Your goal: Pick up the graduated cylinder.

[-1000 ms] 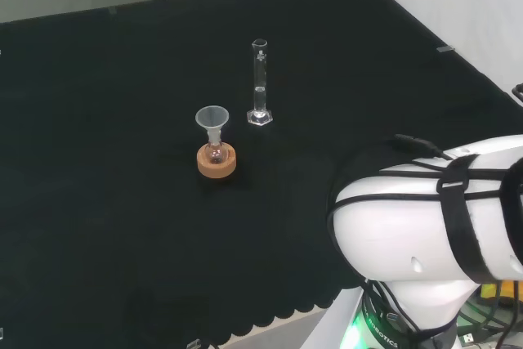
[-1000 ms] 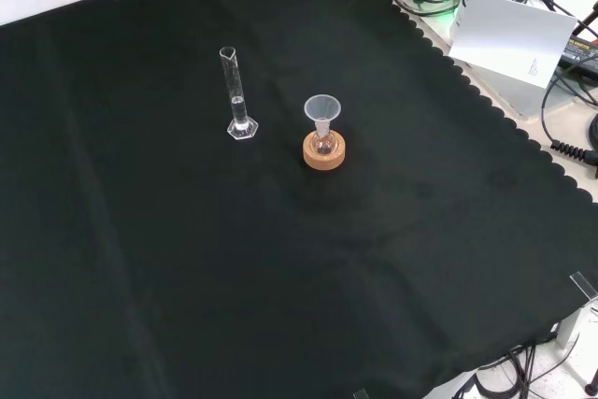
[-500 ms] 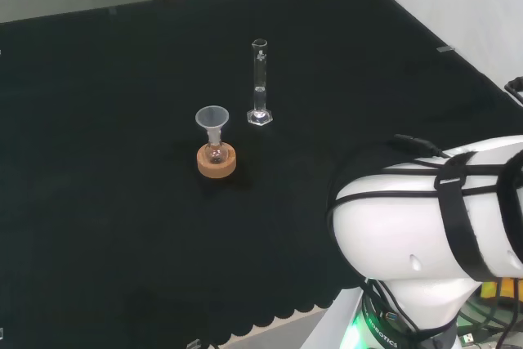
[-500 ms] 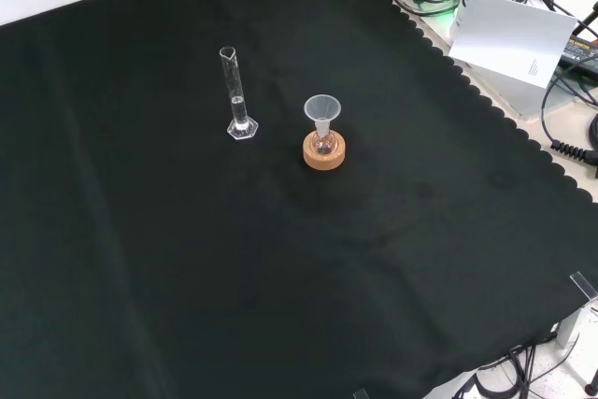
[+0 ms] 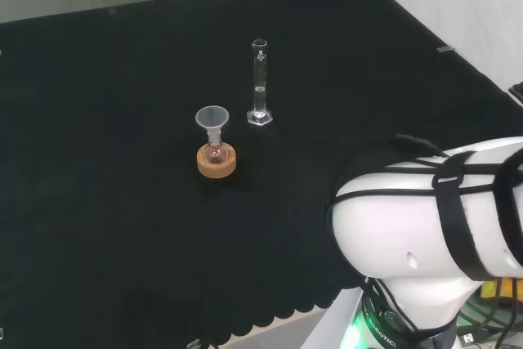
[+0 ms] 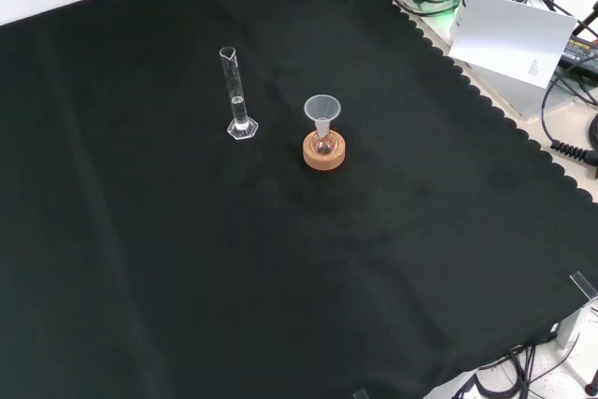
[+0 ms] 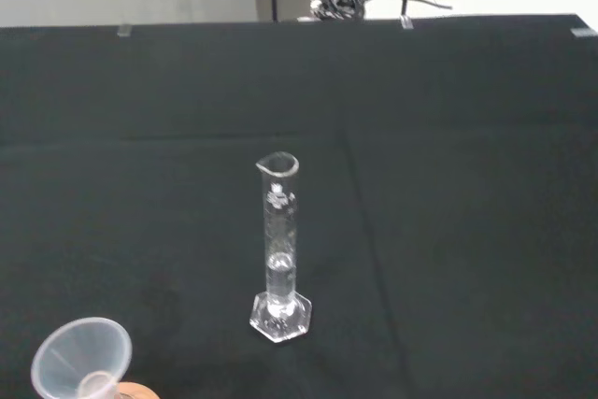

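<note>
Item one: graduated cylinder [image 5: 260, 82], clear, upright on its hexagonal foot, a little clear liquid low in the tube. In the head view it stands just above the middle of the frame on the black cloth of the table [image 5: 98, 226]; in the front view [image 6: 237, 92] it sits in the upper left part of the frame; in the wrist view [image 7: 278, 248] my camera looks at it straight ahead, foot and spout both plain.

Item two: small flask [image 6: 323, 144] seated in a cork ring stand [image 6: 324, 153], with a clear funnel [image 6: 322, 109] in its neck. It is near the cylinder but apart from it: lower left of it in the head view, right of it in the front view.

Item three: my hand. I cannot tell how far open it is or whether it has hold of anything, and so I cannot place the cylinder against it beyond what the wrist camera gives. My white arm link [image 5: 433, 218] takes the lower right of the head view, well apart from the cylinder.

Changes since a second ago: cylinder, flask, stand and funnel keep their places in both fixed views. The arm link has shifted only slightly.
</note>
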